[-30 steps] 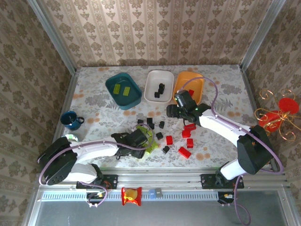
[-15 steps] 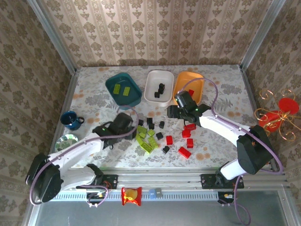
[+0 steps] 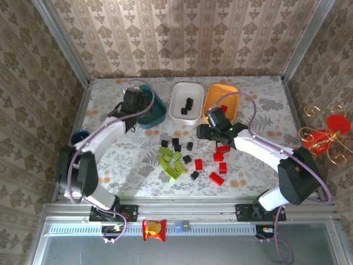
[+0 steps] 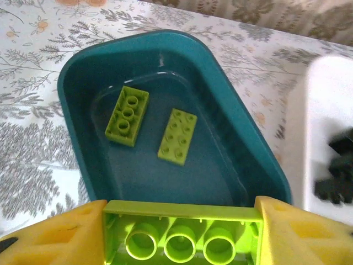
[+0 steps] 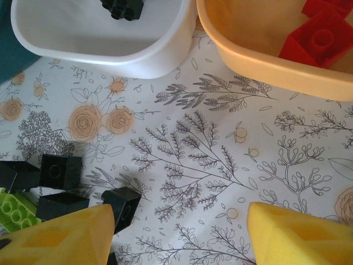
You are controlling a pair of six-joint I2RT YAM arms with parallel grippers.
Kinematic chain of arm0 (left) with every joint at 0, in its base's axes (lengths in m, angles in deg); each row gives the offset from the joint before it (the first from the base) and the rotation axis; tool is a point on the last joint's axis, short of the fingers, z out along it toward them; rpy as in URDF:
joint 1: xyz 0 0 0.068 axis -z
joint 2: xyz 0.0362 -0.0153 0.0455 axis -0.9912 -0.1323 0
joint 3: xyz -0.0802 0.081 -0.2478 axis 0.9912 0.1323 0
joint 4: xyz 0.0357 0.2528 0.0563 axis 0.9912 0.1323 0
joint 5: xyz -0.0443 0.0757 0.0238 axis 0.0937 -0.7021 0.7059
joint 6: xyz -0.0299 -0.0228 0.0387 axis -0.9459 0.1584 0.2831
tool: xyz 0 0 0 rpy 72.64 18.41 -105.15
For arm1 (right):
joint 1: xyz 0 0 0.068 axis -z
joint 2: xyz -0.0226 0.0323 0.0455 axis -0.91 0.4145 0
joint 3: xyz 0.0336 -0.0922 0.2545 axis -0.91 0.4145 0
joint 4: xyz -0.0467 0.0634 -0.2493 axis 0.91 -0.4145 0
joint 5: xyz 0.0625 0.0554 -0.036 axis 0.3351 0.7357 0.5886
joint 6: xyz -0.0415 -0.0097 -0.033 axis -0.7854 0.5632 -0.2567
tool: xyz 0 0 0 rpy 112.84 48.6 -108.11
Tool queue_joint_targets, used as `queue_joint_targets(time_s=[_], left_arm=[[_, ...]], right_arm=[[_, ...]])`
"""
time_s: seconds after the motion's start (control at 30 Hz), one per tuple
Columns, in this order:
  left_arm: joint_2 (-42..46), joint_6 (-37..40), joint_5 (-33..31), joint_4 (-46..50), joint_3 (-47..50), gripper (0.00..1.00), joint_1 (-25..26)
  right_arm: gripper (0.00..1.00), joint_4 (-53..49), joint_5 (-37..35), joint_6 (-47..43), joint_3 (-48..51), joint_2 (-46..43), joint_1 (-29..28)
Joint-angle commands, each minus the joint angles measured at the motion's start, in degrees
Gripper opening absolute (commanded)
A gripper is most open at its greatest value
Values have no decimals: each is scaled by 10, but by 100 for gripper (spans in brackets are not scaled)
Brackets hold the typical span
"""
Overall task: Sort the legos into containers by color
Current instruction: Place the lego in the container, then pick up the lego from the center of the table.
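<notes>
My left gripper [image 4: 182, 234] is shut on a lime-green lego [image 4: 182, 232], held underside up just above the near rim of the dark teal tray [image 4: 248, 149]; two lime-green legos [image 4: 127, 115] lie inside it. In the top view the left gripper [image 3: 131, 105] hangs at the teal tray [image 3: 157, 113]. My right gripper [image 5: 179, 234] stands open over bare tablecloth in front of the white tray [image 5: 110, 41] and orange tray [image 5: 248, 38]. Black legos [image 5: 60, 171] sit by its left finger. Red legos [image 5: 320, 38] lie in the orange tray. Loose green [image 3: 171, 163], black [image 3: 187, 159] and red legos [image 3: 216, 178] are scattered mid-table.
A dark blue mug [image 3: 77, 136] stands at the left edge, partly behind the left arm. Black legos [image 3: 186, 106] rest in the white tray [image 3: 179, 96]. Metal rails border the table left and right, and red ornaments [image 3: 325, 135] hang outside at the right.
The left arm has swung from the green pile near the front up and left to the teal tray, carrying a lime-green lego. The right arm has stayed in place.
</notes>
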Motion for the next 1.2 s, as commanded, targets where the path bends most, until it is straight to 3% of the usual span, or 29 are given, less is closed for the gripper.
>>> queue_joint_targets(time_s=[0.0,0.07,0.17,0.37,0.53,0.7,1.0,1.17], left_arm=[[-63,27,9,34,-75,61,1],[-93,32,6,47,-107,65,0],[-114,36,4,63,-139,79,-1],[-60,7,35,40,-116,99,-1],[53,-47,94,-19,-20,100,3],[205,-92,127,-108,144,100,25],[399,-108,175,-129,362,100,52],[469,-118,167,-118,428,100,52]], right_arm=[[66,-6,-6,10,7,-21,1],[67,-9,0,10,10,-22,1],[66,-15,3,10,16,-26,1],[67,-18,16,9,23,-29,1],[67,-4,45,12,15,-6,-4],[68,12,47,40,-9,44,-28],[66,18,24,73,-77,148,-81],[63,9,14,103,-85,181,-88]])
